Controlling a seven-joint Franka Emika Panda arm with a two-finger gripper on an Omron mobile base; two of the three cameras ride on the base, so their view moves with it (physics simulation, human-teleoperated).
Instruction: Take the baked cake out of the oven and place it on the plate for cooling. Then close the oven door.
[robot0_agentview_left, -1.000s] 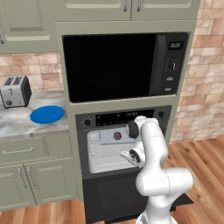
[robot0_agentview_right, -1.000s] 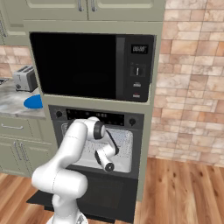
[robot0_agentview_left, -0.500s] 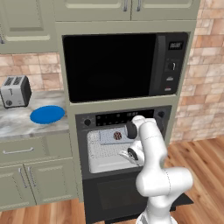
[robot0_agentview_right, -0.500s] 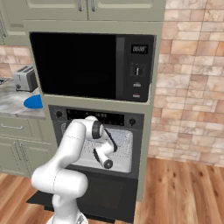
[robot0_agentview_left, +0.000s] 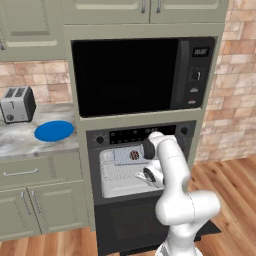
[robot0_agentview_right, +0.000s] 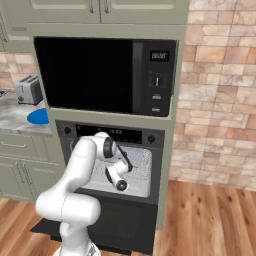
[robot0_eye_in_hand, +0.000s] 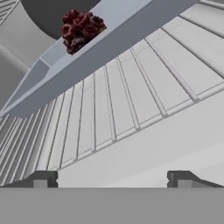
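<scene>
your gripper (robot0_eye_in_hand: 112, 178) is hanging wide open and empty over the oven rack (robot0_eye_in_hand: 127, 100); the baked cake (robot0_eye_in_hand: 81, 29) is sitting on a grey tray (robot0_eye_in_hand: 94, 52) ahead, well beyond your fingertips (robot0_eye_in_hand: 40, 179).

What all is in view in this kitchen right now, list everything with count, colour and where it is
cake: one, dark brown, on a tray inside the oven
tray: one, grey, on the oven rack
rack: one, pale grey, inside the oven
oven: one, black, under the microwave
oven door: one, dark, dropped open
microwave: one, black, above the oven
plate: one, blue, on the counter
toaster: one, silver, behind the plate
counter: one, grey marble, left of the oven
cabinets: pale green, above and below the counter
arm: one, white, reaching into the oven
gripper: one, open, over the rack
</scene>
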